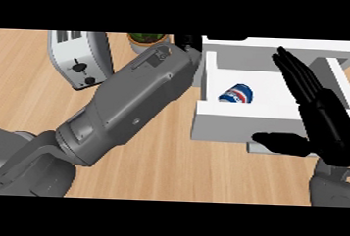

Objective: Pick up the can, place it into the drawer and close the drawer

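A blue and white can (236, 93) lies on its side inside the open white drawer (229, 123), near its left wall. My right hand (324, 126) stands open over the drawer's right side, fingers straight and pointing away, thumb stretched left across the drawer's front. My left forearm reaches diagonally up to the drawer's far left corner. Only a bit of the left hand (183, 41) shows there, and its fingers are hidden.
A silver toaster (79, 59) stands at the back left of the wooden counter (34, 100). A small potted plant (146, 39) sits behind my left forearm. The white cabinet top (296, 44) runs along the back right.
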